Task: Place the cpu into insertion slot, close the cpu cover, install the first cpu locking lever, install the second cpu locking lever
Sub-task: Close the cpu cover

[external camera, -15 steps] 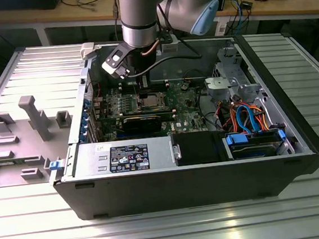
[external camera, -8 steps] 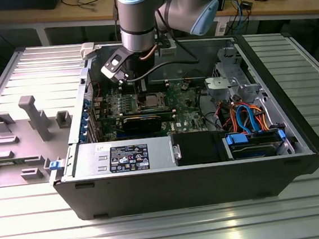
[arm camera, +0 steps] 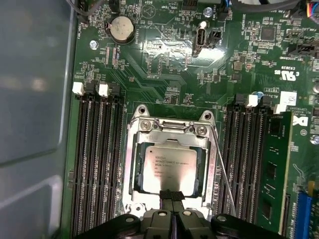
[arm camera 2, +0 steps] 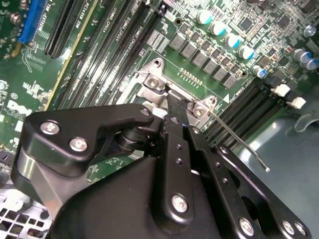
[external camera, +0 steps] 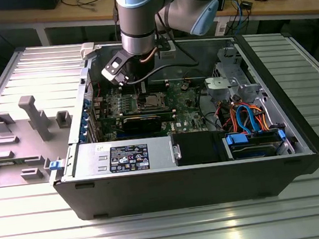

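Note:
The cpu (arm camera: 169,167), a flat square chip with a silvery top, lies in the insertion slot (arm camera: 141,112) on the green board. The cpu cover (arm camera: 132,164), a thin metal frame, lies flat around the chip. My gripper (arm camera: 172,194) is shut, its two black fingers pressed together, with the tips at the edge of the cover's window. In the second wrist view the gripper (arm camera 2: 175,103) reaches the slot's hinge end. A thin wire locking lever (arm camera: 223,169) runs along one side of the slot and juts free over the memory slots (arm camera 2: 239,144). In the exterior view the gripper (external camera: 139,88) hangs just over the slot (external camera: 153,101).
Long black memory slots (arm camera: 97,164) flank the socket, with a green memory stick (arm camera: 274,169) in one. A coin battery (arm camera: 122,29) sits further off. A black expansion card (external camera: 143,121), power supply (external camera: 123,157), cabled drive cage (external camera: 250,119) and case walls (external camera: 183,185) surround the board.

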Tool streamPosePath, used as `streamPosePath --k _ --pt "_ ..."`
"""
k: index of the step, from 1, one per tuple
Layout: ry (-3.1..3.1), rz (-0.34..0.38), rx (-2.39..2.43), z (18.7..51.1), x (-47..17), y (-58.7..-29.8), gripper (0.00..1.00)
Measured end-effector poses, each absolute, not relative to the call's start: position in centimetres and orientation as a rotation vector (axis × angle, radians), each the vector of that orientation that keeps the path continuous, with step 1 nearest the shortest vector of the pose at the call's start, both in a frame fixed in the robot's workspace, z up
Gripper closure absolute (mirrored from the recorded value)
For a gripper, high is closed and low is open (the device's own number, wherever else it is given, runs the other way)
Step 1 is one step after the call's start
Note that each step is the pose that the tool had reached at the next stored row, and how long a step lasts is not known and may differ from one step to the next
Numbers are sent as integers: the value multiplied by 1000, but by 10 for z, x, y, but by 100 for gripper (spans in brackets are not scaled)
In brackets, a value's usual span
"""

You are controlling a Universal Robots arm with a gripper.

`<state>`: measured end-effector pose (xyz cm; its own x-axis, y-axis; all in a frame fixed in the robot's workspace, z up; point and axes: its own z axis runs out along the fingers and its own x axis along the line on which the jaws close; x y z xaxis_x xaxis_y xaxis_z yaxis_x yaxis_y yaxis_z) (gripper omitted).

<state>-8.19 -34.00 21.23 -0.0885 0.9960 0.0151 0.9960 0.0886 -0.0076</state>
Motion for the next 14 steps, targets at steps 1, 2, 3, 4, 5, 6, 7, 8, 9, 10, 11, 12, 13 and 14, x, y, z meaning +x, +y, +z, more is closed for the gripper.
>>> streamPosePath --k 1,2,3,4,5,6,7,8,9,10,11,12,13,14 --pt "-2306 -7 -2110 215 -82 -340 89" --pt "-2306 -7 -2110 216 -82 -340 89" --pt "-2306 -7 -2110 216 -82 -340 89" --pt "-2306 -7 -2110 216 -80 -340 89" --pt "-2306 -7 -2110 216 -78 -340 89" --pt "-2306 -7 -2110 216 -75 -340 89" --pt "-2306 -7 -2110 216 -72 -340 89" --pt "-2306 -7 -2110 216 -70 -340 89" --pt "-2306 -7 -2110 216 -67 -340 89" --pt "-2306 -7 -2110 216 -66 -340 89" --pt "-2306 -7 -2110 216 -65 -340 89" --pt "-2306 -7 -2110 216 -65 -340 89" --pt "-2305 -7 -2110 216 -65 -340 89" --pt "-2305 -7 -2110 216 -65 -340 89"
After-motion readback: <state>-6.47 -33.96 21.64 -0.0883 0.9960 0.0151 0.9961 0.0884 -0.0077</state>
